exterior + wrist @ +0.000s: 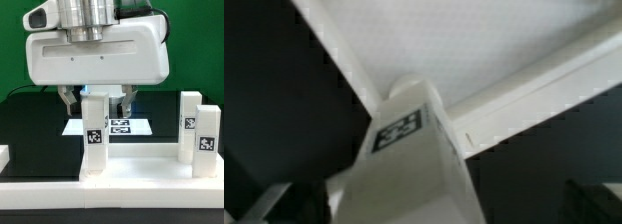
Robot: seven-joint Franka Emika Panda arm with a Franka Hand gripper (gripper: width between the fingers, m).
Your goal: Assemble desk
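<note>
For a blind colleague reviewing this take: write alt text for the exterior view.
A white robot gripper hangs over an upright tagged white leg standing on the white desk top. Two more tagged legs stand upright at the exterior view's right, and the marker board lies on the black table behind.

White boxy hand, grey fingers point(68, 99)

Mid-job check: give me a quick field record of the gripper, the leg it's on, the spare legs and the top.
gripper: over the leg, fingers either side of its upper end; grip unclear
leg at gripper: upright on the desk top, tag facing the camera
desk top: flat, in the foreground
spare legs: two, upright, at the exterior view's right
marker board: behind the leg at the gripper
</note>
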